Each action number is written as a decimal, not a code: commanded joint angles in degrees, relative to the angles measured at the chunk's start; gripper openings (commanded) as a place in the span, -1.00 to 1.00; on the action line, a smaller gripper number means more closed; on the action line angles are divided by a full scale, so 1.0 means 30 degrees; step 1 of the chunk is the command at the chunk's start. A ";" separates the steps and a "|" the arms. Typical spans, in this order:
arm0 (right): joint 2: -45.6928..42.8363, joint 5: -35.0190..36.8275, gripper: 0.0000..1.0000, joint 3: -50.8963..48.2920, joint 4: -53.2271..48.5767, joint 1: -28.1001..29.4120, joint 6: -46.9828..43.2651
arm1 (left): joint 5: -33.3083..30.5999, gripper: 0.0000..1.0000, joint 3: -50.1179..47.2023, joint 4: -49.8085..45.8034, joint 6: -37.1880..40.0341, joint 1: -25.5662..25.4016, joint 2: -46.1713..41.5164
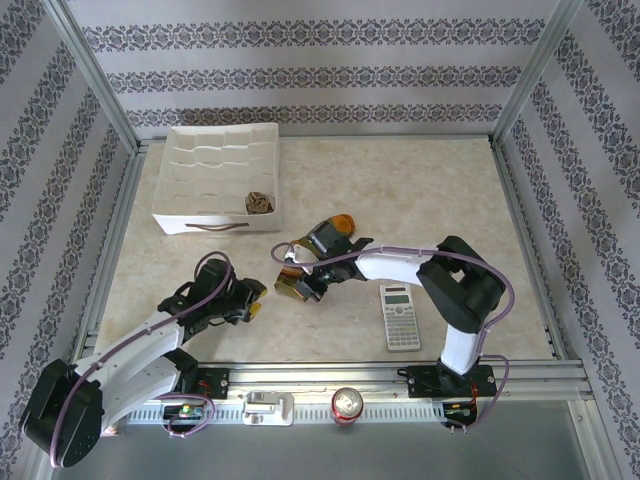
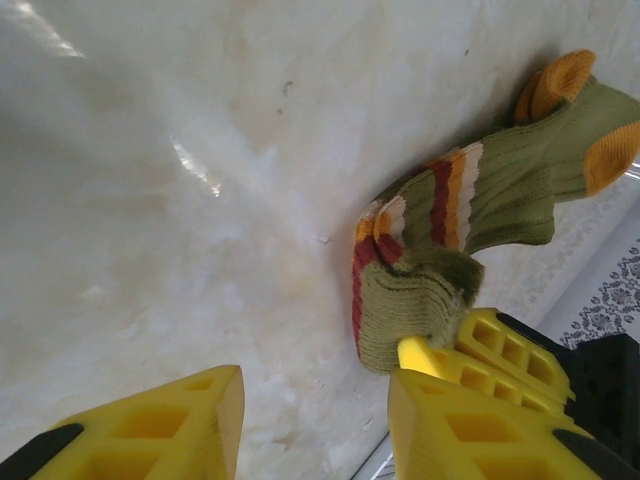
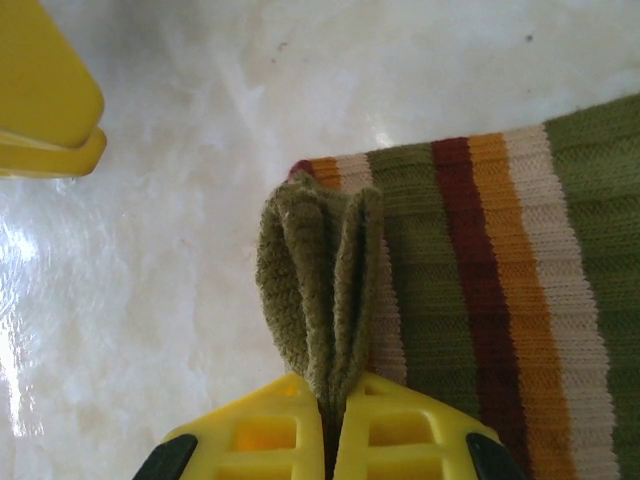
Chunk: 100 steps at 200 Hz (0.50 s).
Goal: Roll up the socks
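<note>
The olive green sock (image 2: 490,200), with an orange toe and heel and a striped cuff (image 3: 480,300), lies on the marble table near the middle. My right gripper (image 3: 332,395) is shut on a folded bunch of its olive fabric at the cuff end; from above the right gripper (image 1: 296,285) sits at the sock's near end, and the orange toe (image 1: 343,222) points away. My left gripper (image 2: 315,385) stands open just left of that fold, with bare table between its fingers (image 2: 190,425). A brown patterned sock (image 1: 260,203) lies bundled in a compartment of the white box.
A white divided organizer box (image 1: 215,228) stands at the back left. A calculator (image 1: 402,316) lies to the left of the right arm's base. A drink can (image 1: 349,404) stands on the front rail. The left gripper's finger (image 3: 40,90) hangs close to the right gripper.
</note>
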 commanded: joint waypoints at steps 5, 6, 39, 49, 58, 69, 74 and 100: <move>0.0964 -0.1116 -1.00 0.0966 -0.0962 -0.0473 0.0628 | 0.0358 -0.15 0.0175 0.3675 0.0263 0.0174 0.1258; 0.0997 -0.1116 -1.00 0.0994 -0.1000 -0.0495 0.0631 | 0.0367 -0.15 0.0175 0.3776 0.0271 0.0175 0.1326; 0.1731 -0.1060 -1.00 0.1750 -0.1688 -0.0749 0.0631 | 0.1075 -0.16 0.0790 0.5764 0.0822 0.0124 0.3982; 0.1965 -0.1035 -1.00 0.2018 -0.1997 -0.0793 0.0681 | 0.1110 -0.18 0.0820 0.6310 0.0792 0.0059 0.4596; 0.2215 -0.0999 -1.00 0.2329 -0.2352 -0.0837 0.0719 | 0.1095 -0.19 0.0847 0.6653 0.0851 -0.0011 0.5046; 0.2553 -0.1093 -1.00 0.2635 -0.2762 -0.0904 0.0823 | 0.0997 -0.20 0.0976 0.6872 0.0962 0.0000 0.5495; 0.2660 -0.1191 -1.00 0.2745 -0.2870 -0.0926 0.0810 | 0.0903 -0.20 0.1020 0.7027 0.1029 0.0000 0.5668; 0.3010 -0.1291 -1.00 0.2956 -0.3225 -0.0959 0.0910 | 0.0760 -0.17 0.1530 0.8182 0.1341 -0.0008 0.6790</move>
